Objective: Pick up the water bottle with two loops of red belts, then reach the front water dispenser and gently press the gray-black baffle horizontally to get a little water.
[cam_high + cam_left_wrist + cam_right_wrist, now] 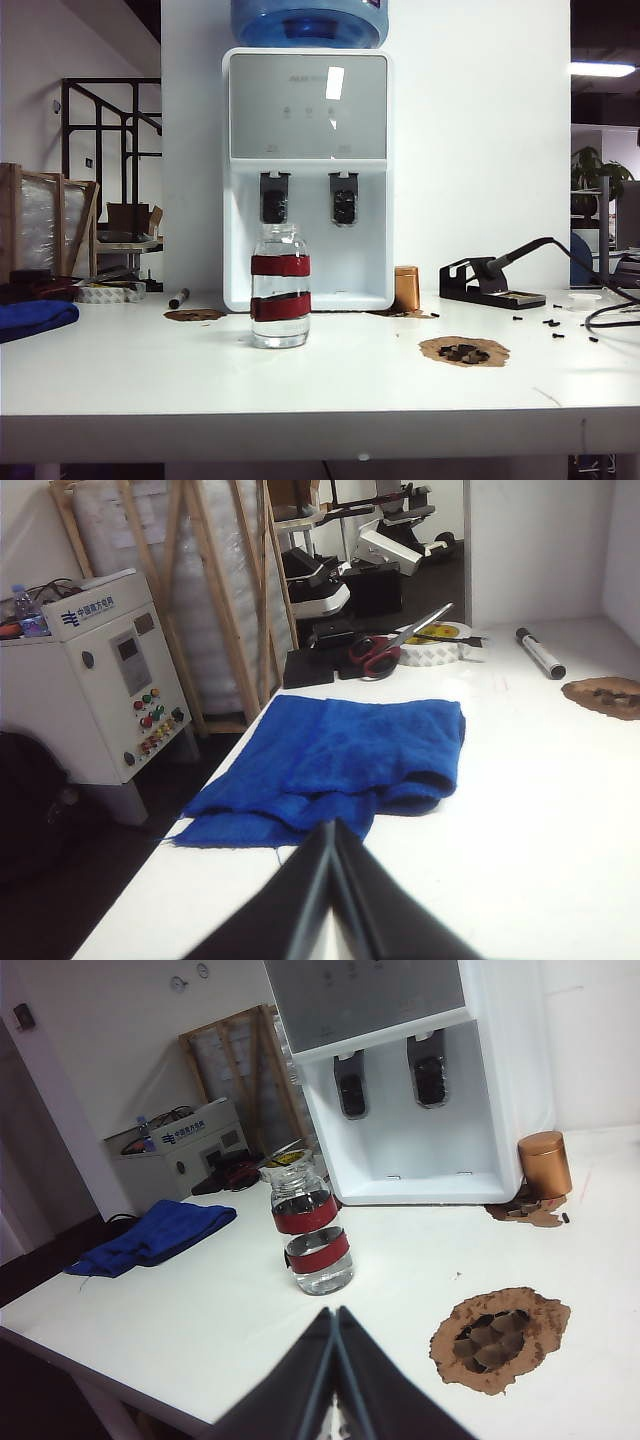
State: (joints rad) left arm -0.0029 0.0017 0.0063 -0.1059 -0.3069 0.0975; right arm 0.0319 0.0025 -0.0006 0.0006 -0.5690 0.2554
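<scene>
Both hands, left hand (331,832) and right hand (335,1318), closed, arms cropped

Bright, even indoor light. Glare patch on the water dispenser (335,82) panel; ceiling lamp (603,69) blown out. Wrist views slightly soft.

White table (330,385), water bottle (280,287), water dispenser (307,180), copper cylinder (406,288), blue cloth (35,318), soldering stand (488,282)
</scene>
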